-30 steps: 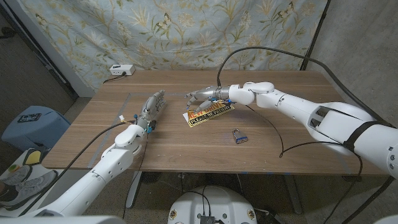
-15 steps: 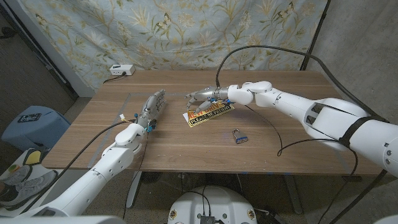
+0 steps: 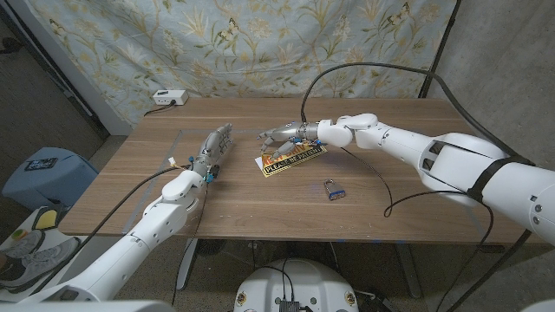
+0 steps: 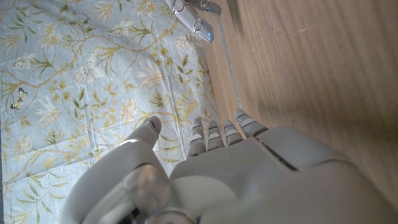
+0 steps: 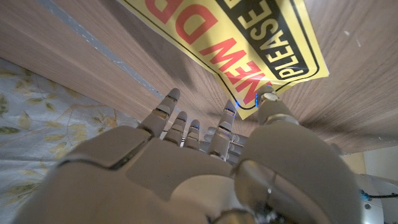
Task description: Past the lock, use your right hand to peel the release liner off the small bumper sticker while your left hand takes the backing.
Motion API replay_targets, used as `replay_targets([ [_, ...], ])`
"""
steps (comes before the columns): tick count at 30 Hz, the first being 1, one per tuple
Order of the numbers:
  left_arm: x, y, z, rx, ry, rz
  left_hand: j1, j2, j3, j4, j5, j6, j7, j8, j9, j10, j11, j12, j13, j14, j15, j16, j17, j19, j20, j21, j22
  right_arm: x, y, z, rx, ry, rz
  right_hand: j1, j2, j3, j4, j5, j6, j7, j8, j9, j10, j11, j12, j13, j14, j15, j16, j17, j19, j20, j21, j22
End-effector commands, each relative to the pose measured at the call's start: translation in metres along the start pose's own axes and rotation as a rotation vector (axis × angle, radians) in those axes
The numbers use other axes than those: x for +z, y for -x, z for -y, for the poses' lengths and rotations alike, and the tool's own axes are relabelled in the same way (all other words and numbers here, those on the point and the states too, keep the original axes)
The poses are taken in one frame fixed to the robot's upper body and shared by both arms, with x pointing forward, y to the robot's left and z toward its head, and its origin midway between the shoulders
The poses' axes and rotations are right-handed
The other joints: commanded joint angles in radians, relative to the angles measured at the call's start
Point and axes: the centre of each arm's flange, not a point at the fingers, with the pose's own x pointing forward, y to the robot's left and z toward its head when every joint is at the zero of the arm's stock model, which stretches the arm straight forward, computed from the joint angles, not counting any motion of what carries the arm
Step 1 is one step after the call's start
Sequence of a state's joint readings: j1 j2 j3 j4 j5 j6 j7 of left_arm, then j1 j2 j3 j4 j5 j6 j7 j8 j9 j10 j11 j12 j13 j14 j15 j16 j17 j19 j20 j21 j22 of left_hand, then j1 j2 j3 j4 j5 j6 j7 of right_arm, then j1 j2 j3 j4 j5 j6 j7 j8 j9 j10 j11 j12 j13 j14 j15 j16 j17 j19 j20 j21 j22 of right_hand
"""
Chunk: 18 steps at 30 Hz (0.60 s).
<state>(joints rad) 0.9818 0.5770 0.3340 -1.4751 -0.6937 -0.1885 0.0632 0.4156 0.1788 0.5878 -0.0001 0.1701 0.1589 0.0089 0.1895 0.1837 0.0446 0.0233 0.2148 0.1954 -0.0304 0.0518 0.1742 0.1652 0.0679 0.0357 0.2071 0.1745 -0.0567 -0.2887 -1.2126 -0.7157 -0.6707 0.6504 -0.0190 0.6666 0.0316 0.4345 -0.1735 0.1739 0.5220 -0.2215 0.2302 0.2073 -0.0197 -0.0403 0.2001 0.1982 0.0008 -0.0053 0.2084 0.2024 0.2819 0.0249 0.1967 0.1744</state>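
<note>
In the head view, the small bumper sticker (image 3: pixel 293 159) lies flat on the wooden tabletop (image 3: pixel 260 195), a little behind the middle, and the padlock (image 3: pixel 333 190) lies nearer the robot and to its right, apart from the sticker. The right hand (image 3: pixel 290 134) hangs over the far end of the sticker with the fingers reaching out over it; from here one cannot tell if they touch it. The left hand (image 3: pixel 211 151) is held above the tabletop well to the left of the sticker, fingers stretched out and close together, holding nothing. In the left wrist view, the left hand (image 4: pixel 205 168) shows its fingers (image 4: pixel 214 132) straight and side by side, with mostly the floral cloth beyond them. In the right wrist view, the right hand (image 5: pixel 205 168) is just over the yellow sticker (image 5: pixel 249 43); its fingers (image 5: pixel 166 107) are spread a little and nothing is between them, and the thumb tip is at the edge of the sticker near one corner. The sticker looks thin, very light and bendable, with a smooth, probably slippery face. Lying flat, it likely gives nothing to pinch in the middle, so a corner or an edge seems the best place to take hold, lifting it first and then separating the two layers there. A hard pull could crease or tear it.
</note>
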Motion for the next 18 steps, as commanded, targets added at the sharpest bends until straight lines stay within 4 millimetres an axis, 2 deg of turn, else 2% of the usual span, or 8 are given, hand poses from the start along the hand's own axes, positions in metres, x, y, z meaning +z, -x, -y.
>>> replay_targets([
  [1,0.0017,0.0003,0.0034,0.002,-0.003,0.0,-0.008,-0.001,0.007,-0.001,0.007,0.005,-0.002,-0.001,0.003,0.007,0.002,0.0,0.003,0.006,0.004,0.003,0.003,0.009,0.005,-0.003,0.004,-0.0024,-0.0023,-0.0041,-0.005,0.0,0.008,0.013,-0.004,0.001,0.005,0.006,0.016,0.0,0.012,0.004,0.016,-0.002,0.008,0.003,0.016,-0.001,0.012,0.005,0.014,-0.006,0.01,0.003],
  [18,-0.0001,0.003,0.0108,-0.001,-0.001,-0.002,-0.012,-0.001,0.01,0.0,0.007,0.005,-0.002,-0.001,0.004,0.009,-0.001,0.001,0.003,0.011,0.005,0.005,0.003,0.013,0.006,-0.002,0.004,-0.0043,0.0021,-0.0094,-0.02,0.009,0.024,0.026,-0.011,-0.007,0.006,0.008,0.071,0.0,0.039,0.017,0.052,-0.006,0.018,0.003,0.046,-0.011,0.023,0.007,0.036,-0.014,0.015,0.003],
])
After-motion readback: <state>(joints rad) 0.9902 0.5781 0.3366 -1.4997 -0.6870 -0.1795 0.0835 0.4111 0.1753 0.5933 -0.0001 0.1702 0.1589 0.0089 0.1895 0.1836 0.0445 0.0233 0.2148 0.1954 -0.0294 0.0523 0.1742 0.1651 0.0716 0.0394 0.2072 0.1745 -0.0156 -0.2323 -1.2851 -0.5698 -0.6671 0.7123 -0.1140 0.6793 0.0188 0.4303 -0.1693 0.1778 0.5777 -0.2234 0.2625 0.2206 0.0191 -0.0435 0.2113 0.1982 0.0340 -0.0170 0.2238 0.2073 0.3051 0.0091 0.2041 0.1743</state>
